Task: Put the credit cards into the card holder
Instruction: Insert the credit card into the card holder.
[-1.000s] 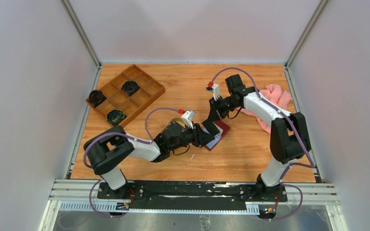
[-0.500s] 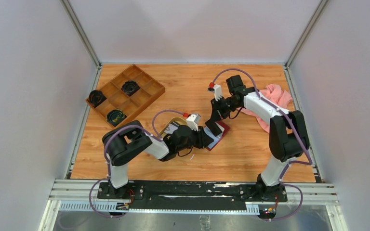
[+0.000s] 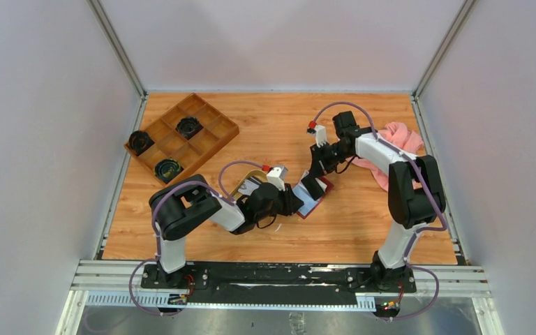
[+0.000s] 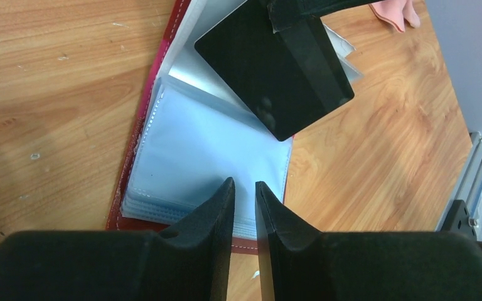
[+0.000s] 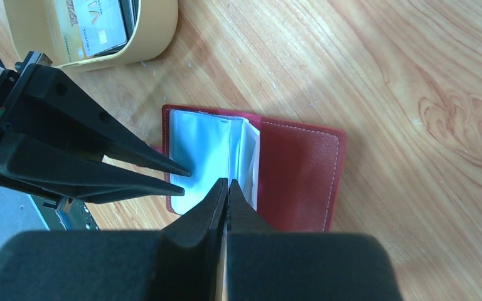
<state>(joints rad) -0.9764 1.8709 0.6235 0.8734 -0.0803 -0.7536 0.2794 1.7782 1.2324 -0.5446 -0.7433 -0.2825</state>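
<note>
Card holder lay open and flat on the desk, just below the centre of the overhead view. Its red cover faced up on one side and its stack of clear sleeves on the other.

Above the sleeves a dark card hung tilted, one corner pointing down at the plastic. It was not yet in any pocket. The right claw was clenched on this card's upper edge.

The left claw had its tips on the near edge of the sleeves, slightly parted, with nothing visible between them. It appeared to be pinning the sleeves.

More credit cards waited in the oval tray, just beside the holder at the upper left of the right wrist view. A compartmented wooden box stood at the upper left of the overhead view and a pink cloth at the upper right.

Hazards, as judged:
- The card's corner might strike a sleeve face instead of a pocket mouth and buckle the plastic.
- The card was gripped by one edge only, so it might pivot between the fingers.
- Being pinned at one edge, the holder could slide or swing across the desk under the push.
</note>
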